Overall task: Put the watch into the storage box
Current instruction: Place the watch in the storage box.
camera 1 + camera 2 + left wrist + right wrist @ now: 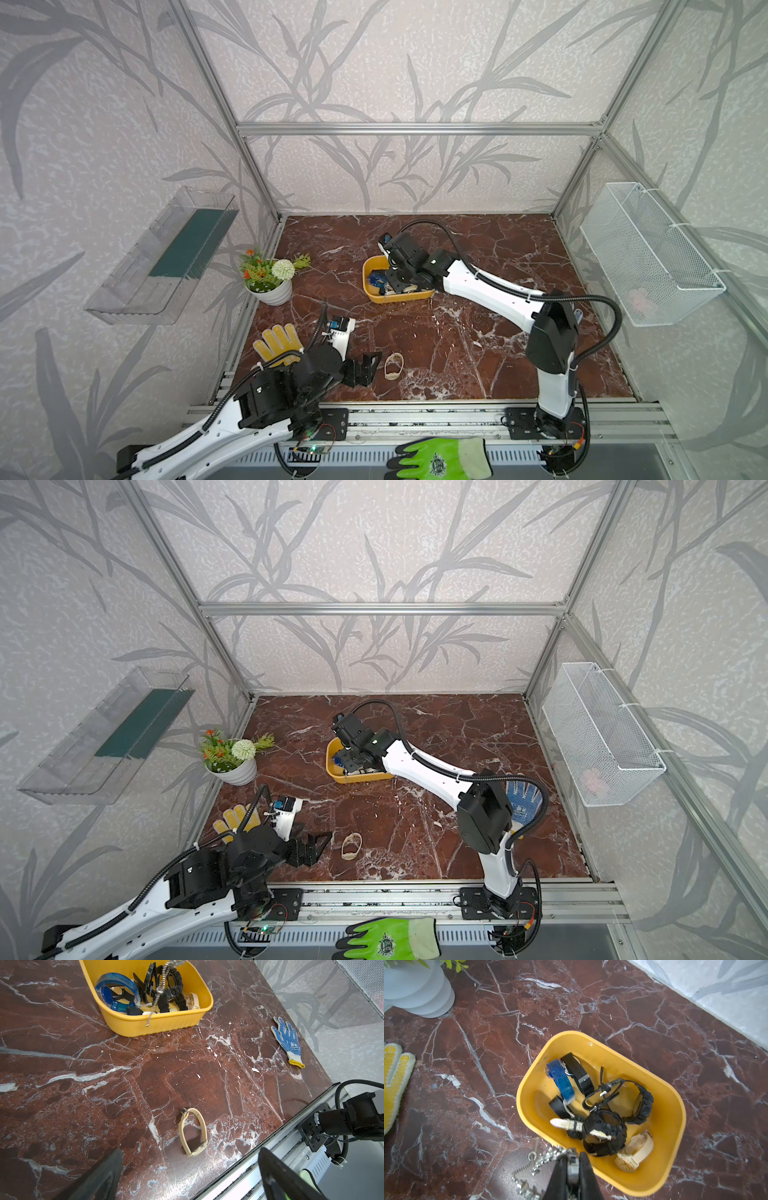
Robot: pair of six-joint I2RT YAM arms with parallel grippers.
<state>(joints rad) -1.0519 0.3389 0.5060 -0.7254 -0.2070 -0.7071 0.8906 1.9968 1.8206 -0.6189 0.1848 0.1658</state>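
Note:
The yellow storage box [370, 266] [332, 766] [158, 1024] [675, 1118] stands mid-table and holds several watches, blue, black and cream. My right gripper [573, 1153] [400, 286] hangs over the box's near edge, shut on a watch with a silver link band [550, 1156]. Its loose band dangles across the box rim [161, 987]. A beige watch [393, 365] [351, 845] [202, 1124] lies on the marble near the front edge. My left gripper [365, 365] [316, 845] [190, 1157] is open just beside it, holding nothing.
A white flower pot [270, 278] and a yellow glove [276, 340] sit at the left. A blue glove [523, 800] [287, 1041] lies at the right, a green glove [440, 457] off the front rail. A wire basket [648, 253] and a clear shelf tray [162, 257] hang on the side walls.

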